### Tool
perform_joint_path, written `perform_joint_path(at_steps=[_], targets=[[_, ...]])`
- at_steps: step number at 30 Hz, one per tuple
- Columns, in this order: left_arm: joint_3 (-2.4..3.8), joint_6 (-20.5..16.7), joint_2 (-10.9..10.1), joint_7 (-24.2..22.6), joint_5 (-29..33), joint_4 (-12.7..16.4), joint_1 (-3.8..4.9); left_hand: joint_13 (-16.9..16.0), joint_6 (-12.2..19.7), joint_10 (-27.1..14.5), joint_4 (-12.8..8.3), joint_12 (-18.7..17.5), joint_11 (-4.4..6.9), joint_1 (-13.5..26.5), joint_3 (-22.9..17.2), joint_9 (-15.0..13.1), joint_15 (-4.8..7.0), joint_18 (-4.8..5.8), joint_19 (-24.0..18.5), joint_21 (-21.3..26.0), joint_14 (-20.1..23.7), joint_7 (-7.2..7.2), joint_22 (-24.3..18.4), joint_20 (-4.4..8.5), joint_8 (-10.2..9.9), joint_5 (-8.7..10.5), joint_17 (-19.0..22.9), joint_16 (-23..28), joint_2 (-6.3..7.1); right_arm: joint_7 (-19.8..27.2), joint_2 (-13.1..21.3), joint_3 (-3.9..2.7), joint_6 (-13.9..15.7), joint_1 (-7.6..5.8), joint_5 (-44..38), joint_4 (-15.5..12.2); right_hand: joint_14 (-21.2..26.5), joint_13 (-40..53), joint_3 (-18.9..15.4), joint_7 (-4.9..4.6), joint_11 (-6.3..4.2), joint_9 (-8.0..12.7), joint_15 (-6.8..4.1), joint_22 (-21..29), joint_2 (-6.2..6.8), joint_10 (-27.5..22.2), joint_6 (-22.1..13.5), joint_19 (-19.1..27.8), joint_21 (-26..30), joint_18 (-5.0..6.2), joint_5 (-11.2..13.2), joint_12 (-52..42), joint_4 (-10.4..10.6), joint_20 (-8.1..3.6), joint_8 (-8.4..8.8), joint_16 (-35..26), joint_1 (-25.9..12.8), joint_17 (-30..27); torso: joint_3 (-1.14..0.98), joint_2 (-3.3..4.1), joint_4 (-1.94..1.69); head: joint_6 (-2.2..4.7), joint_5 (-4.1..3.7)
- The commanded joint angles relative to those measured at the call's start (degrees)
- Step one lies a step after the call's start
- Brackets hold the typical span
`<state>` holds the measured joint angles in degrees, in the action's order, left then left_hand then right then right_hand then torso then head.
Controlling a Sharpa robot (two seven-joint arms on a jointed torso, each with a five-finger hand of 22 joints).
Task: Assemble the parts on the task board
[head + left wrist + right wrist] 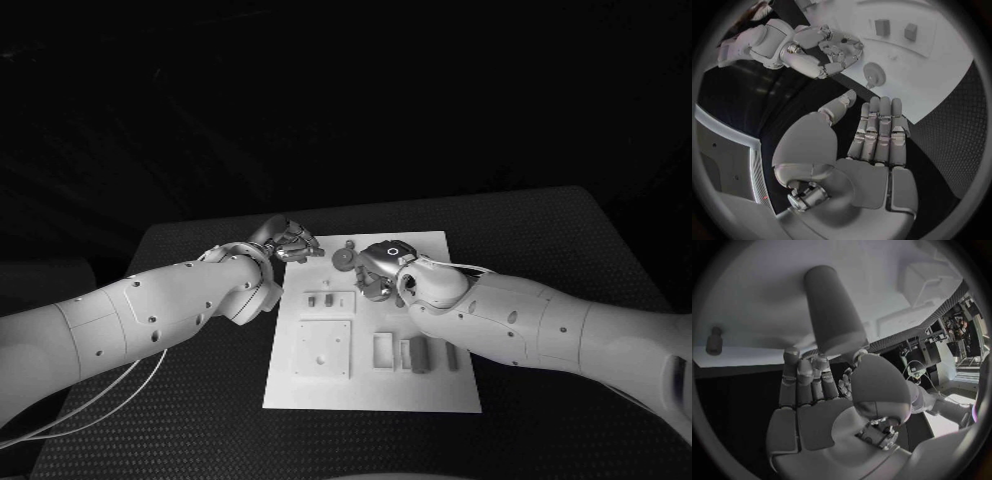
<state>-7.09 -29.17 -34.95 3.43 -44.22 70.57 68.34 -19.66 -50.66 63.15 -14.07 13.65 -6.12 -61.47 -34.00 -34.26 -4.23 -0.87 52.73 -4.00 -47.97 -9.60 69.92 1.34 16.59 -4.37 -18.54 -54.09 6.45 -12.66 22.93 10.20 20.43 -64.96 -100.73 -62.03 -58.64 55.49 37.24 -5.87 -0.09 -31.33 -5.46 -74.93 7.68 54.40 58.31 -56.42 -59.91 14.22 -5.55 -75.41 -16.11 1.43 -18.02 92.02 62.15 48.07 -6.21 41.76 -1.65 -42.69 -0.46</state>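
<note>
The silver left hand (873, 145) is held flat, fingers pressed together and empty, at the far left corner of the white rectangular task board (325, 392). A round grey disc part (874, 74) lies on the board. The silver right hand (826, 410) is empty, near a dark grey cylindrical peg (832, 310) standing on the board. No writing can be read.

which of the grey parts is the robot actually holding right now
None: the cylinder stands near the right hand on the task board; the other parts lie loose on the board.
</note>
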Motion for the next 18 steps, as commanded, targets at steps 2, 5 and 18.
perform_joint_path(at_steps=[2, 5, 18], targets=[[0.03, 2.2, -0.2, -1.1, 3.2, 0.1, 0.08, 0.1, 0.4, 0.5, 0.3, -0.2, -0.04, 0.8, 0.3, 0.1, -0.02, 0.00, 0.3, 0.0, -0.5, -0.02, -0.1, 0.09, 0.3, 0.24, -0.1, 0.2, 0.06, -0.5, 0.6, -0.24, 0.0, 0.03, 0.0, -0.9, -0.3, -0.1, 0.1, -0.10, -0.03, -0.1, -0.12, -0.7, 0.24, 0.3, 0.4, -0.5, -0.2, 0.77, 0.1, -0.1, 0.4, -0.21, -0.36, 0.2, -0.5, -0.1, -0.02, 0.01, 0.00, 0.07, 0.05], [0.03, 3.0, -0.4, -1.1, 3.8, 0.1, 0.08, 0.1, 0.3, 0.6, 0.5, -0.1, 0.01, 1.1, 0.5, 0.1, 0.03, -0.02, 0.4, 0.0, -0.6, 0.03, -0.1, 0.13, 0.4, 0.24, -0.2, 0.2, 0.00, -0.8, 1.0, -0.60, 0.1, -0.26, -0.1, -1.7, -0.4, -0.1, 0.1, -0.08, -0.05, -0.1, -0.14, -0.7, 0.33, 0.3, 0.5, -0.5, -0.2, 0.77, 0.1, -0.1, 0.4, -0.23, -0.36, 0.2, -0.6, -0.1, -0.04, 0.00, 0.07, 0.20, 0.07], [0.02, 13.8, -0.9, -1.2, 17.4, -0.5, 0.09, 0.0, 0.7, 1.0, 2.5, 0.0, 0.23, 4.3, 2.1, 0.8, 0.27, 0.00, 0.7, 0.1, -1.0, -0.08, -0.4, 0.37, 0.3, 0.48, -0.5, 0.3, -0.67, -1.4, 3.8, -2.92, 2.0, -1.48, -0.1, -6.5, -0.5, -0.2, 0.2, -0.04, -0.10, -0.1, -0.21, -0.6, 0.65, 0.5, 0.5, -0.6, -0.2, 0.78, 0.1, 0.0, 0.5, -0.32, -0.37, 0.2, -0.7, -0.1, -0.05, 0.01, 0.06, 0.83, -0.19]])
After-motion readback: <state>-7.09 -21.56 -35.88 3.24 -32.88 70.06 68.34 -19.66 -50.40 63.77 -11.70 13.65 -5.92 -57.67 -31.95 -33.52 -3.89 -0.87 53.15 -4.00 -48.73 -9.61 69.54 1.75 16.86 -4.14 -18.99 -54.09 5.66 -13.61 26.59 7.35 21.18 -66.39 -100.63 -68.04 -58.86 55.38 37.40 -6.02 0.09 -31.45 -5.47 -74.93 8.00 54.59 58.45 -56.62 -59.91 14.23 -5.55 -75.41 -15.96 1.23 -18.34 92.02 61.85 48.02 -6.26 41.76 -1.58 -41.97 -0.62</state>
